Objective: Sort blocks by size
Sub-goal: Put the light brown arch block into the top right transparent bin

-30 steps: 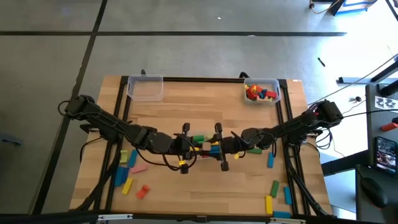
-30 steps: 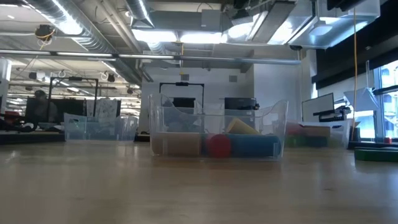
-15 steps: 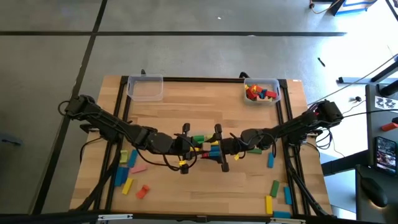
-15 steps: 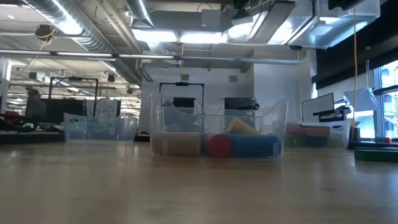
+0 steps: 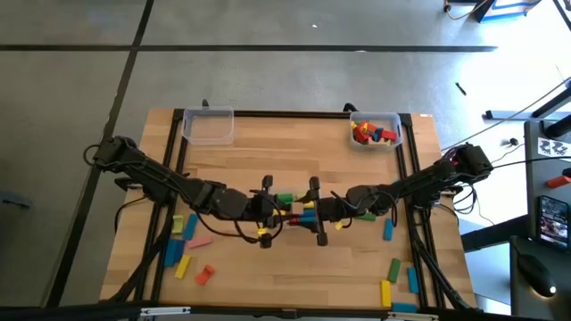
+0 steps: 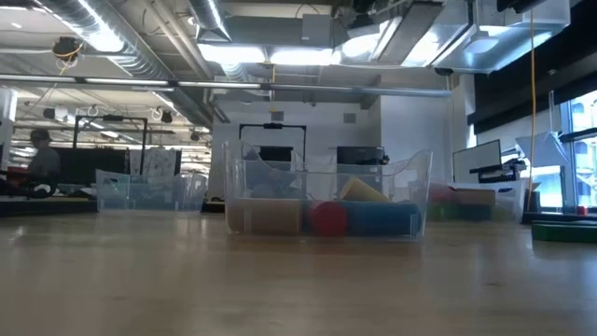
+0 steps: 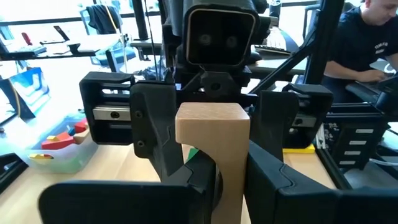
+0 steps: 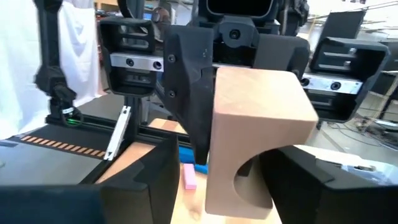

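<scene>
A plain wooden arch block (image 7: 211, 146) (image 8: 255, 134) hangs in mid-air over the table's middle, between my two grippers, which face each other. My left gripper (image 5: 278, 210) (image 7: 230, 183) comes from the table's left and is shut on the block. My right gripper (image 5: 305, 211) (image 8: 233, 186) comes from the right and is open. Its fingers (image 8: 155, 180) stand on either side of the block with a gap. Painted blocks lie below: a green one (image 5: 285, 198) near the grippers, and several at the near left (image 5: 183, 245). My left gripper pinches the arch block's two flat sides (image 7: 186, 155) between its two fingers, high on the block as its wrist view shows it. The fingers come level from the table's left. The block is lifted clear of the table, with its arch cut-out (image 8: 249, 174) turned toward the table's far side.
An empty clear bin (image 5: 209, 126) stands at the far left. A clear bin holding red and other blocks (image 5: 375, 131) (image 6: 326, 201) stands at the far right. Blue, green and yellow blocks lie at the near right (image 5: 393, 267). A person sits beyond the table (image 7: 367, 37).
</scene>
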You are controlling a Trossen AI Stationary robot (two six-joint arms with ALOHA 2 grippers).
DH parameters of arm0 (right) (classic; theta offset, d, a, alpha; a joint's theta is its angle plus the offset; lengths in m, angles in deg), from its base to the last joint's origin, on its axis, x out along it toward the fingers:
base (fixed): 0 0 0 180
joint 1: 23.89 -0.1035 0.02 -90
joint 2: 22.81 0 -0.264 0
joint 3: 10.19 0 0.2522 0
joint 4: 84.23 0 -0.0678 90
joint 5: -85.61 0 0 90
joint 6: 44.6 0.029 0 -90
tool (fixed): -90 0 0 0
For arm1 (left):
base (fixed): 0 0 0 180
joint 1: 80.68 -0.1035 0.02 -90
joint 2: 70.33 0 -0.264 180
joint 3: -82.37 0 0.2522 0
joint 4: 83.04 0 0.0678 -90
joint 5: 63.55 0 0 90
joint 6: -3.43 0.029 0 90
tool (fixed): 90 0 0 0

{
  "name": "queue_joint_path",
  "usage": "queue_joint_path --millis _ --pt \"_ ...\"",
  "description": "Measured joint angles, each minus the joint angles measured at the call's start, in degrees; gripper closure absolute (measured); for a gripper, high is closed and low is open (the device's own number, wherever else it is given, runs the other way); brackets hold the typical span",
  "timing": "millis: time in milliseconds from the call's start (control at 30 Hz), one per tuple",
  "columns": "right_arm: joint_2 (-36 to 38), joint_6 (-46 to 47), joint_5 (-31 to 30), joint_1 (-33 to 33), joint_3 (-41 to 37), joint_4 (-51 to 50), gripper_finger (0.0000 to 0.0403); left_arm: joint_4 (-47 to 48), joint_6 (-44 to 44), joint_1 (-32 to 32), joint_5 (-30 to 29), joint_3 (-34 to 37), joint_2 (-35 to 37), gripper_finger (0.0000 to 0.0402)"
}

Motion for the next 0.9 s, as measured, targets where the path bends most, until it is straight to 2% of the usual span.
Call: queue_joint_path --millis 200,467,733,900 --pt "0.0 -1.5 -0.2 0.0 -0.1 0.7 0.0181 0.1 0.0 0.2 0.0 0.0 0.0 0.0345" --pt "0.5 -1.5 -3.1 0.1 -0.3 -1.9 0.0124 -1.5 0.6 0.5 0.4 -0.3 0.2 0.0345" --pt "0.5 -1.5 4.9 0.0 -0.2 -0.4 0.0121 -1.0 1.7 0.5 0.3 -0.2 0.2 0.0345" --pt "0.6 -1.1 4.8 0.0 -0.2 1.7 0.0122 -1.0 1.6 0.4 0.3 -0.2 0.2 0.0345"
